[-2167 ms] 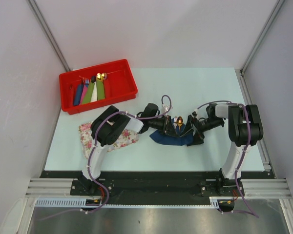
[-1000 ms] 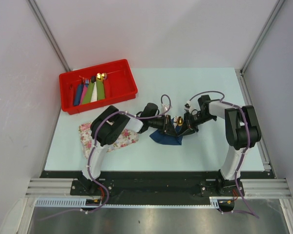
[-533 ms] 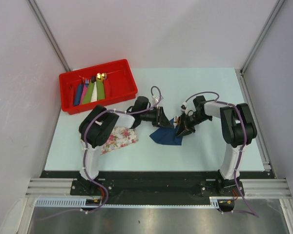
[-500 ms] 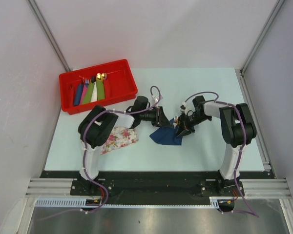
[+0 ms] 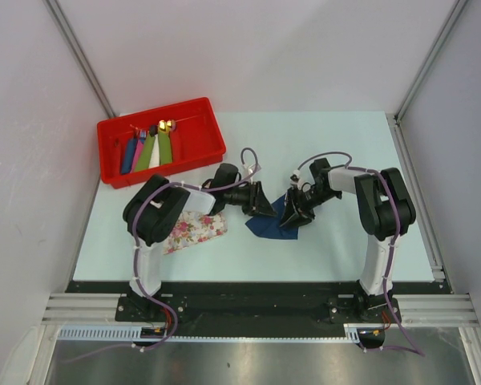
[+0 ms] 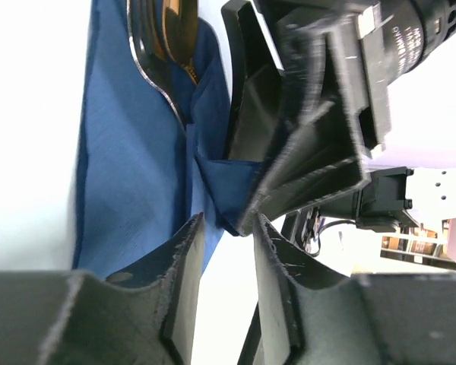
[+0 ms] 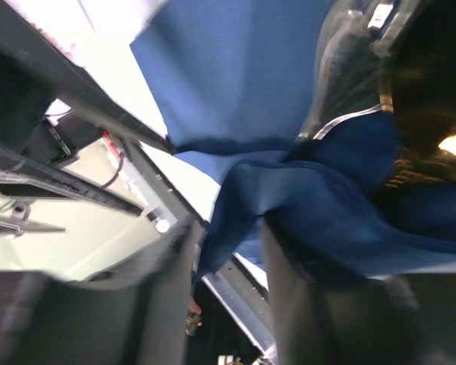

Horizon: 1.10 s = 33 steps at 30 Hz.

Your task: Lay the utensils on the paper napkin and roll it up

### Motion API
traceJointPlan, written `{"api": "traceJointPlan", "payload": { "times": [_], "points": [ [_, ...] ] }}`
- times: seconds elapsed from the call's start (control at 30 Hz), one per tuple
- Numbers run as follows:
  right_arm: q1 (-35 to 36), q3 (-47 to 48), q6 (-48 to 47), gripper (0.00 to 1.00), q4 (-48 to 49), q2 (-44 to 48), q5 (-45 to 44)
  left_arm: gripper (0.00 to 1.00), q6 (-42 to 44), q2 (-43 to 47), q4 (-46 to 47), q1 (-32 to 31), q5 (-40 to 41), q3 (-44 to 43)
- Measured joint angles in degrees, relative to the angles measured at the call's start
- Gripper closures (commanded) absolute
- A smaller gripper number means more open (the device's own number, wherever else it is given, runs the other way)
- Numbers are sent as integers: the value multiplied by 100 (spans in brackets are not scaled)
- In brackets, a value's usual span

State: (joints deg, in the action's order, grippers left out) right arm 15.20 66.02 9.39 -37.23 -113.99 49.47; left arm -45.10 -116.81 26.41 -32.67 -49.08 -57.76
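The navy paper napkin [image 5: 266,227] lies mid-table, its right part folded over the utensils. In the left wrist view the gold spoon [image 6: 179,23] and silvery fork [image 6: 147,57] poke out of the napkin [image 6: 129,152] fold. My left gripper [image 5: 260,206] sits at the napkin's left edge; it [image 6: 228,224] is open with nothing between the fingers. My right gripper [image 5: 292,213] rests at the right edge; it [image 7: 228,228] stands open, a loose fold of napkin [image 7: 243,84] hanging in the gap. A gold glint of the spoon [image 7: 452,143] shows there.
A red bin [image 5: 200,146] with several coloured napkin rolls stands at the back left. A pink-flowered cloth [image 5: 196,228] lies left of the napkin, partly under the left arm. The two grippers nearly touch, tip to tip, over the napkin.
The left gripper has opened; the right has partly closed. The left arm has drawn back to the left, and the right gripper has shifted left over the napkin. The spoon no longer shows from above.
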Motion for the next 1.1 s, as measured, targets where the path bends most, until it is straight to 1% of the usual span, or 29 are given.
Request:
{"api": "traceJointPlan", "payload": {
  "times": [0.03, 0.17, 0.2, 0.27, 0.33, 0.4, 0.5, 0.67, 0.77, 0.8, 0.83, 0.87, 0.97, 1.07, 1.1],
  "points": [
    [2, 20, 17, 46, 2, 0, 87, 58, -13, 22, 2, 22, 4, 33],
    [9, 39, 116, 45, 22, 0, 210, 52, -144, 87, 109, 127, 9, 142],
    [11, 39, 136, 39, 28, 0, 225, 47, -166, 109, 166, 151, 11, 179],
    [11, 39, 197, 31, 35, 0, 269, 43, -210, 157, 223, 175, 28, 232],
    [11, 44, 264, 29, 66, 0, 380, 41, -256, 208, 260, 192, 44, 256],
    [9, 46, 297, 30, 85, 0, 448, 40, -295, 240, 302, 195, 50, 258],
    [9, 44, 310, 34, 101, 0, 483, 42, -345, 247, 323, 195, 70, 256],
    [35, 44, 367, 35, 214, 0, 479, 43, -452, 247, 341, 195, 94, 256],
    [50, 44, 385, 41, 275, 0, 481, 46, -535, 247, 411, 199, 98, 256],
    [50, 44, 389, 45, 306, 0, 481, 48, -551, 247, 435, 201, 98, 256],
    [50, 44, 389, 47, 337, 0, 476, 48, -566, 247, 459, 205, 98, 256],
    [50, 44, 374, 47, 358, 0, 474, 49, -590, 247, 474, 208, 103, 256],
    [55, 44, 315, 44, 365, 0, 428, 49, -592, 247, 459, 210, 136, 249],
    [63, 44, 188, 45, 348, 0, 398, 50, -518, 225, 184, 184, 203, 74],
    [68, 44, 155, 48, 343, 0, 396, 51, -474, 212, 92, 168, 229, -26]
  ]
}}
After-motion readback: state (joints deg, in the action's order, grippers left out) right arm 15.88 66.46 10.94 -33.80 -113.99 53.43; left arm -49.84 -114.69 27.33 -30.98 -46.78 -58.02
